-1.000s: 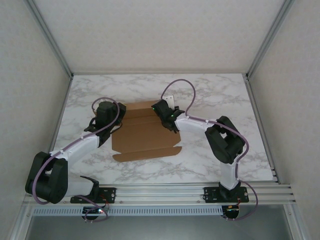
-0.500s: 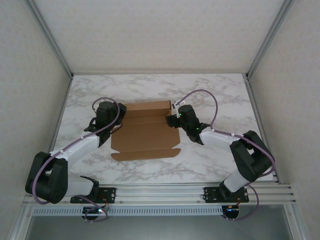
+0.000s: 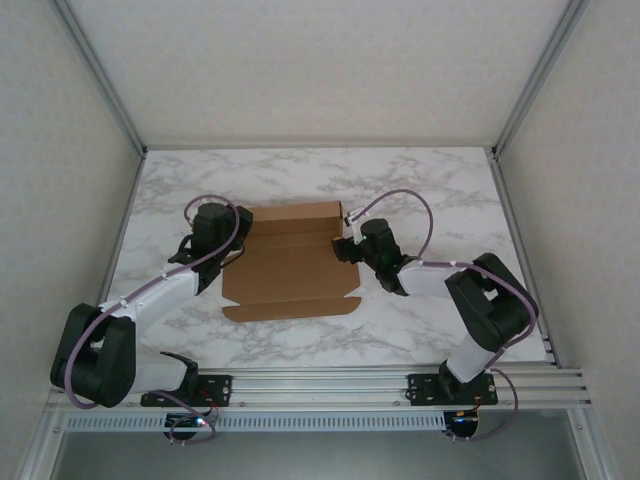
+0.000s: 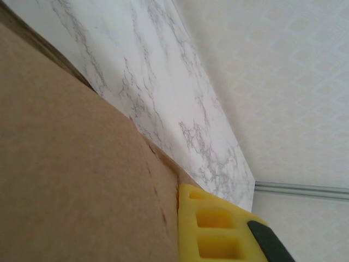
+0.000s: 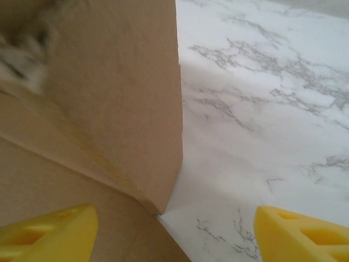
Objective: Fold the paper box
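The paper box (image 3: 285, 265) lies mostly flat in the middle of the marble table, brown, with creases and side tabs. My left gripper (image 3: 233, 240) is at its left edge, shut on the cardboard. In the left wrist view the brown sheet (image 4: 65, 164) presses against the inner side of one yellow finger (image 4: 215, 221) and hides the other. My right gripper (image 3: 347, 243) sits at the box's right edge and is open. Its yellow fingers (image 5: 49, 232) straddle the corner where a raised flap (image 5: 109, 93) meets the table, gripping nothing.
The white marble table (image 3: 420, 180) runs on to the right and rear of the box. Aluminium frame rails (image 3: 515, 230) and pale walls border it. A purple cable (image 3: 400, 200) loops above the right wrist.
My right gripper has left the box's rear right part, moved out to its right edge and opened. The rear right corner of the box shows now. The left arm has stayed put.
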